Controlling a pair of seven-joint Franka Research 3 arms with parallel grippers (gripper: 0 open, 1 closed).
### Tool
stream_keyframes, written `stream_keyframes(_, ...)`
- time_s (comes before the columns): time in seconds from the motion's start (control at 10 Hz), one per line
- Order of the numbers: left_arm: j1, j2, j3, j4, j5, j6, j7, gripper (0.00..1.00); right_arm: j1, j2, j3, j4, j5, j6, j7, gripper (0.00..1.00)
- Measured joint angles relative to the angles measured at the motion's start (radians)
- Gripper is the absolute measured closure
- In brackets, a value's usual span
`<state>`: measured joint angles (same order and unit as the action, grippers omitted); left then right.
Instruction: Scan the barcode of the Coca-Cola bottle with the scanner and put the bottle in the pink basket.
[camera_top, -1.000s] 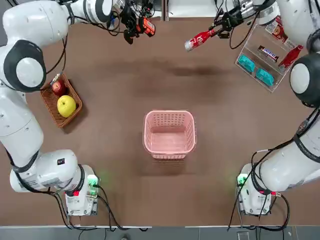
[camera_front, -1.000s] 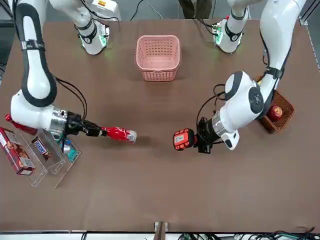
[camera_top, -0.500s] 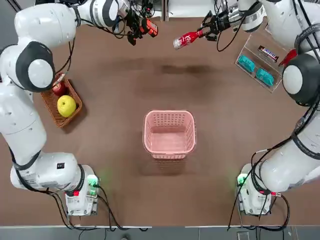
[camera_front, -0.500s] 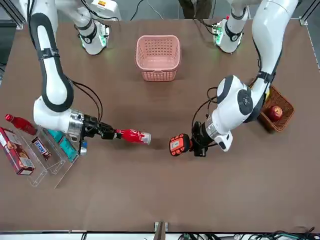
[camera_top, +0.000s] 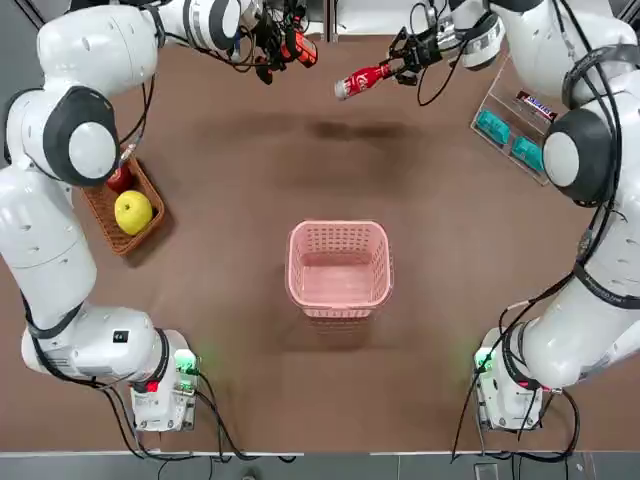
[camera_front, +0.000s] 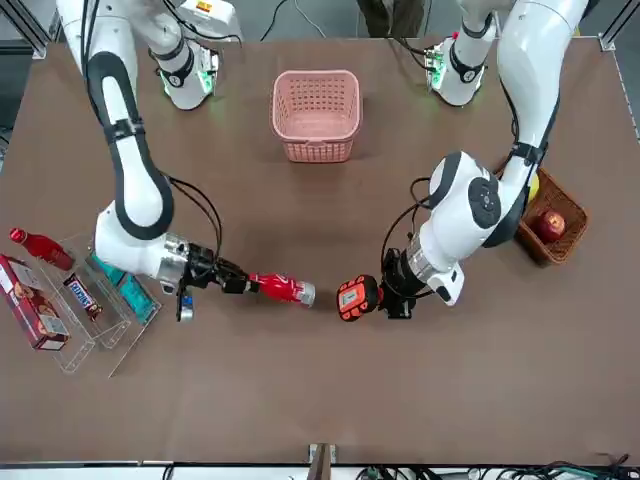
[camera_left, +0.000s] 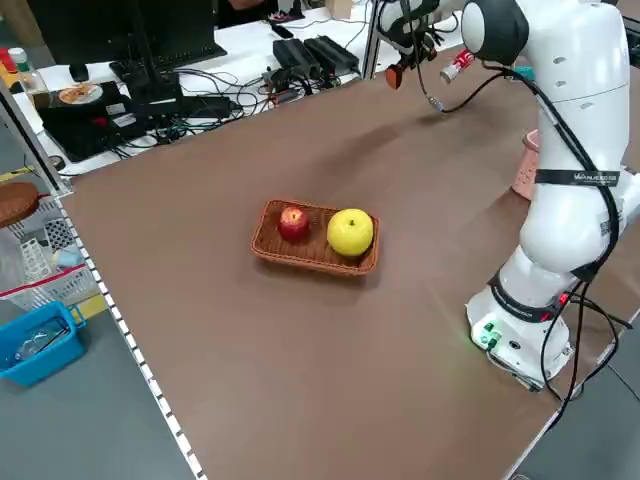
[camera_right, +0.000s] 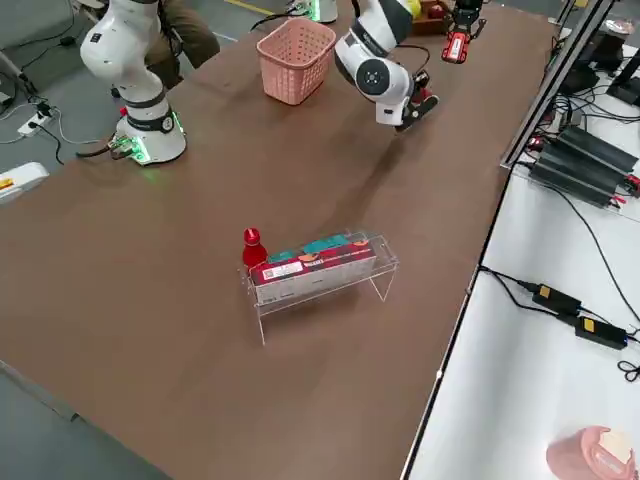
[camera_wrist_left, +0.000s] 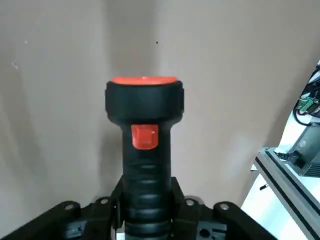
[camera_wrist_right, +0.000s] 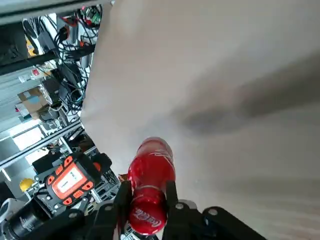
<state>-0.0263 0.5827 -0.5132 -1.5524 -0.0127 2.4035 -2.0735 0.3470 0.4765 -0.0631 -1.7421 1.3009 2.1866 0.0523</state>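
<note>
Brown table (camera_top: 250, 400), two arms over it. Pink basket (camera_top: 339, 268) sits mid-table, nearer the arm bases than either gripper, well apart from both. Clear rack (camera_front: 112, 335) stands at the robot's right, beneath and beside the right arm, which hides part of it in top view. Brown wicker basket (camera_top: 127, 205) is at the robot's left, partly under the left arm, with a yellow apple (camera_top: 133, 212) and a red apple (camera_front: 549, 226) in it. Red box (camera_front: 32, 305) is on the rack, with printing too small to read. Right gripper (camera_wrist_right: 150, 202), at the far side of the table, is clenched on the Coca-Cola bottle (camera_wrist_right: 151, 182); bottle is between its fingers, lying sideways above the table and pointing toward the left gripper. Left gripper (camera_wrist_left: 147, 205), also far side, grips the scanner (camera_wrist_left: 146, 165) by its black handle; orange parts show. Scanner is near the bottle's end, a gap between them. Second red bottle (camera_front: 42, 248), teal packets (camera_front: 135, 295) and a dark wrapped bar (camera_front: 83, 297) are on the rack. Held bottle carries white script, reads as Coca-Cola; bar's lettering illegible.
</note>
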Motion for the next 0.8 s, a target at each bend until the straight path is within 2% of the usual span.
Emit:
stream_keyframes(0.4, -0.002, 0.001, 0.001, 0.0, 0.0, 0.027, -0.004, 0.64, 0.09, 0.014, 0.001, 0.039, 0.111, 0.088, 0.004, 0.68)
stream_keyframes(0.8, -0.001, 0.001, 0.003, 0.0, 0.0, 0.028, -0.004, 0.64, 0.118, 0.058, -0.001, 0.093, 0.128, 0.105, 0.018, 0.68)
